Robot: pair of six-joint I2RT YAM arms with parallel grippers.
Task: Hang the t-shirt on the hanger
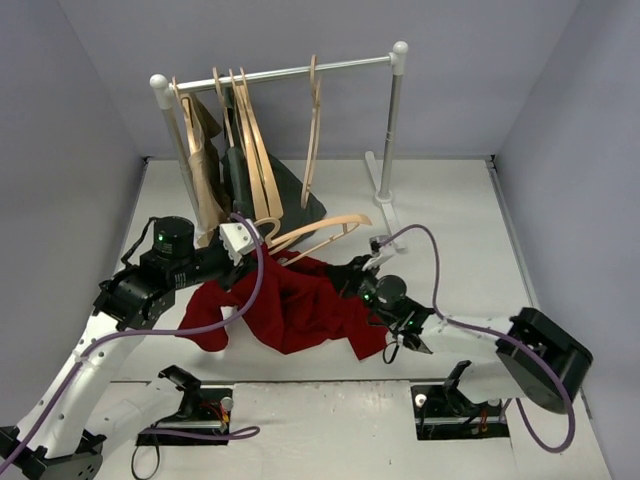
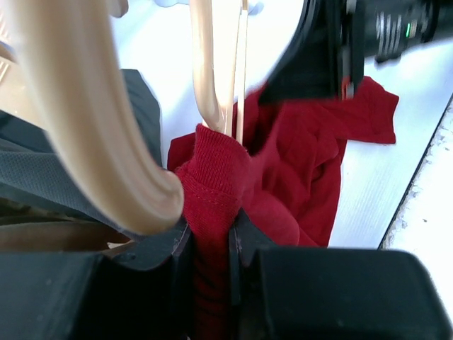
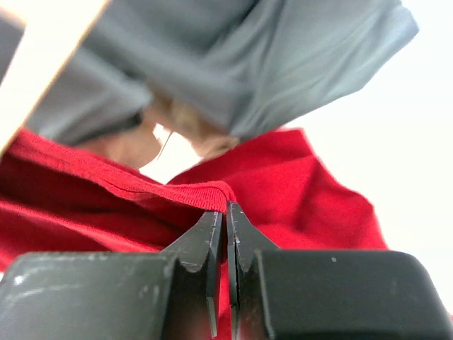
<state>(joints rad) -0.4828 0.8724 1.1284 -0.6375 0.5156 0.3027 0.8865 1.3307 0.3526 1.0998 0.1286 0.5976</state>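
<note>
Your L gripper (image 2: 211, 234) & R gripper (image 3: 226, 212) both pinch t-shirt (image 1: 295, 305) collar; hanger (image 1: 325, 230) lies 12 o'clock of it, axis approx 8-to-2, L nearer.

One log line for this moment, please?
left claw: shut on t-shirt collar | right claw: shut on t-shirt collar | hanger: end at collar

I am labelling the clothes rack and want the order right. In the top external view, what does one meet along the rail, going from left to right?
Left post → beige garment → dark green garment → single bare hanger → right post. The other bare hangers overlap the green garment, so they are left out.
</note>
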